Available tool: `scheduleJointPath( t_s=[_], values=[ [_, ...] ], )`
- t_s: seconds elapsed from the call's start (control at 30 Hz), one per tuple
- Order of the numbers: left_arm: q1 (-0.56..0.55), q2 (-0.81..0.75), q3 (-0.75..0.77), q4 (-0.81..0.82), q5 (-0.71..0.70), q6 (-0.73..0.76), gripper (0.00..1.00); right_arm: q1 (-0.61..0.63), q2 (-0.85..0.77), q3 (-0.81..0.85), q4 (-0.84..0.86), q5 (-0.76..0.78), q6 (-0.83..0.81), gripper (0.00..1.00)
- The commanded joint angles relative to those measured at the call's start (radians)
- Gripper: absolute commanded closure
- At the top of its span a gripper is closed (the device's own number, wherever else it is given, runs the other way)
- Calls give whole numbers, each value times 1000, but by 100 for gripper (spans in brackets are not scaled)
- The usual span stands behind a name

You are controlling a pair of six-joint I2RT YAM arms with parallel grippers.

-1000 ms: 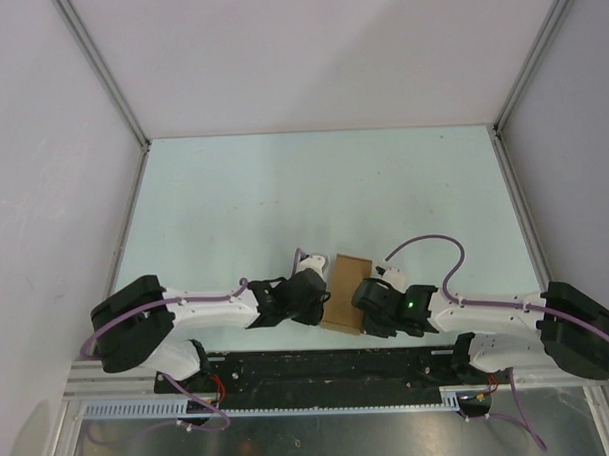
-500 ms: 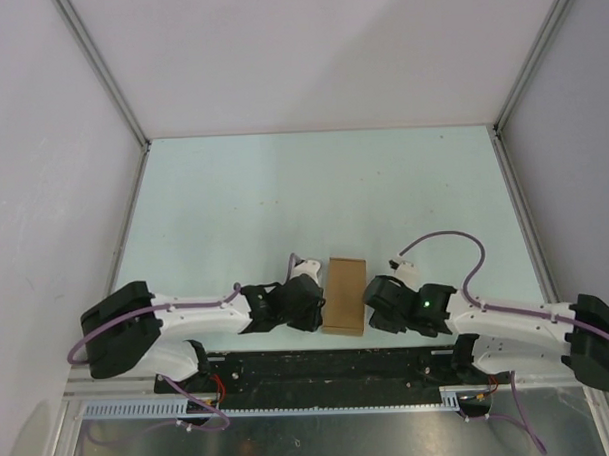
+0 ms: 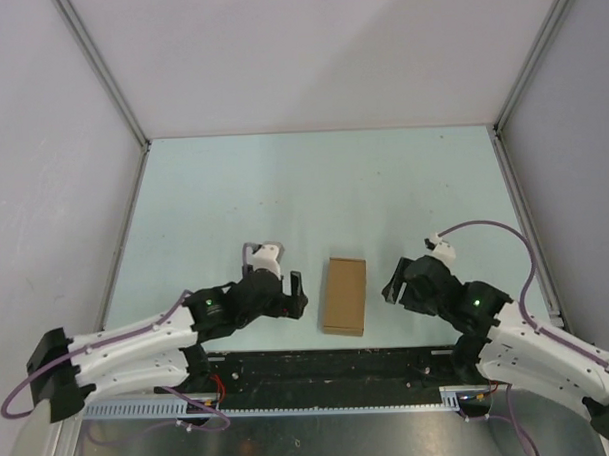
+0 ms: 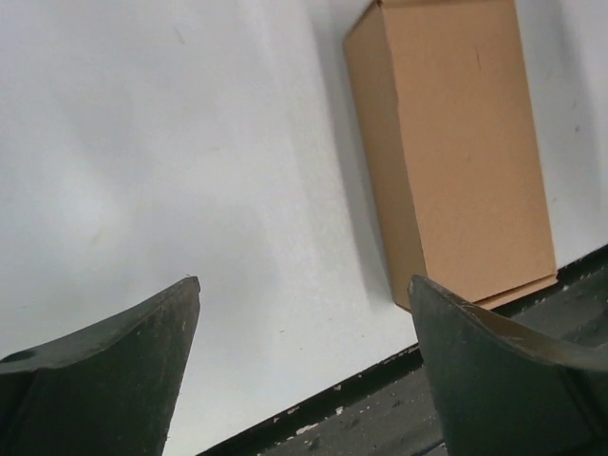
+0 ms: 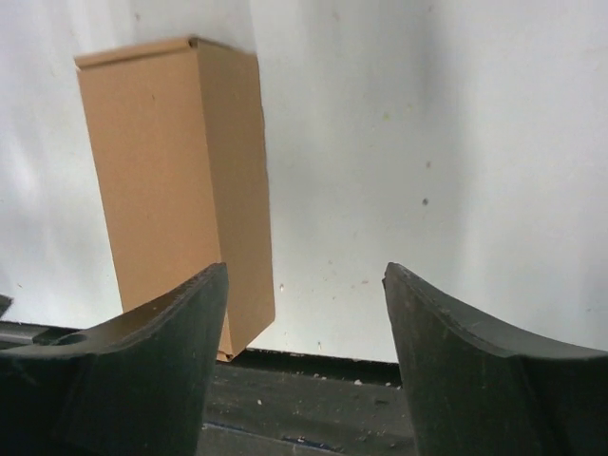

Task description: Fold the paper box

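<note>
Brown paper box [image 3: 344, 295], end-flap lip [image 5: 133, 52] plain only from the wrists.

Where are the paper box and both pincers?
paper box [image 3: 344, 295], top external view, middle of its top face.
left pincer [image 4: 304, 281], left wrist view, midway between its fingertips.
right pincer [image 5: 306, 268], right wrist view, midway between its fingertips.

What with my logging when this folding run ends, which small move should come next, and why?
The left hand and right hand stand open, clear of the plain brown cardboard box, which lies closed on the table; probably pull both back to rest.
</note>
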Motion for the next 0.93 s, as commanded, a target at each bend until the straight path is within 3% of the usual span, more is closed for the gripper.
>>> scheduleJointPath(
  t_s=[0.0, 0.13, 0.43, 0.9],
  values=[
    [23, -134, 44, -121, -173, 24, 2, -95, -108, 27, 7, -5, -113, 19],
    [40, -272, 35, -165, -224, 19, 0, -156, -194, 29, -31, 23, -86, 5],
    [42, -501, -24, -222, -272, -4, 0, -163, -291, 29, -106, 198, 20, 2],
    [42, -455, -18, -256, -319, -33, 0, -156, -329, 0, -110, 278, 56, 1]
  ],
)
